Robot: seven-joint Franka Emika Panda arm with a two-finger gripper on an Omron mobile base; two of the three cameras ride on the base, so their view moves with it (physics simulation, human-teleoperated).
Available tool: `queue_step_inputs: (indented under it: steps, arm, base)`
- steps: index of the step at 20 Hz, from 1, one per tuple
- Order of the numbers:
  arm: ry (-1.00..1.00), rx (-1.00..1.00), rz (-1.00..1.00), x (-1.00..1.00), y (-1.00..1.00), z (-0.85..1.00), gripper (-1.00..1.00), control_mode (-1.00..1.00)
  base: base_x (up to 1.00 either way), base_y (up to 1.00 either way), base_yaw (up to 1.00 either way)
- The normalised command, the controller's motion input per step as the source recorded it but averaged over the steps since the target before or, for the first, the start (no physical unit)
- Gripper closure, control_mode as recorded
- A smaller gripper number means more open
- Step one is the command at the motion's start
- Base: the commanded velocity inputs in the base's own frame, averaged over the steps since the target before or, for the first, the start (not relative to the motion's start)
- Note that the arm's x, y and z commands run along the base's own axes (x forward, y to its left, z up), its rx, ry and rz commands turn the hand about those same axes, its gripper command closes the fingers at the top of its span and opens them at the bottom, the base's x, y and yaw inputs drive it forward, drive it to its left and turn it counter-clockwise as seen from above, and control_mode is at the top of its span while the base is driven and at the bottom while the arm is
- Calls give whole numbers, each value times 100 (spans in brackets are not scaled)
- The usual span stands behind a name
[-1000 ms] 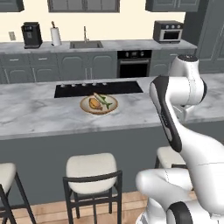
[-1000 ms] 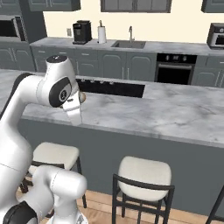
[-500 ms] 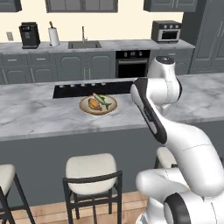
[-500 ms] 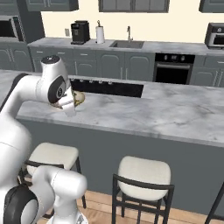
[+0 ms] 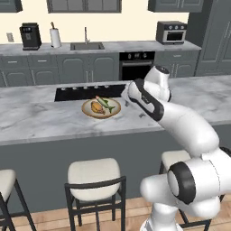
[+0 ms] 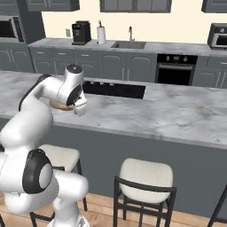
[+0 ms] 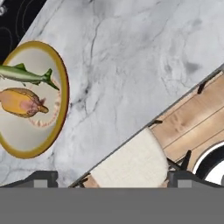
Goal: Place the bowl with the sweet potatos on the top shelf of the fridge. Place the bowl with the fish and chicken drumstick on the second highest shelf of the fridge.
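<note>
Left base view: arm rises from lower right, bends up and over the marble counter [image 5: 40,117], wrist at frame centre just right of the shallow bowl [image 5: 101,108], which carries the fish [image 5: 105,103] and the chicken drumstick [image 5: 96,107].

Right base view: arm arches from lower left; hand hangs at centre left above the counter, hiding most of the bowl.

Hand view: gripper [image 7: 112,178] at bottom, tips spread wide, nothing between. Bowl at left edge. Stool [image 7: 131,164] at lower centre.
</note>
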Motion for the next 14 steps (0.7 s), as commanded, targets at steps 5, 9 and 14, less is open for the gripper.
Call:
queue_step_inputs:
  steps: [5, 9, 14]
  arm:
    - [5, 0, 0, 11, 19, -28, -100, -100]
    - [4, 0, 0, 47, 23, -34, -100, -100]
    - [7, 0, 0, 54, 10, -12, -100, -100]
  base:
    - [0, 0, 0]
    - [0, 0, 0]
    - [0, 0, 0]
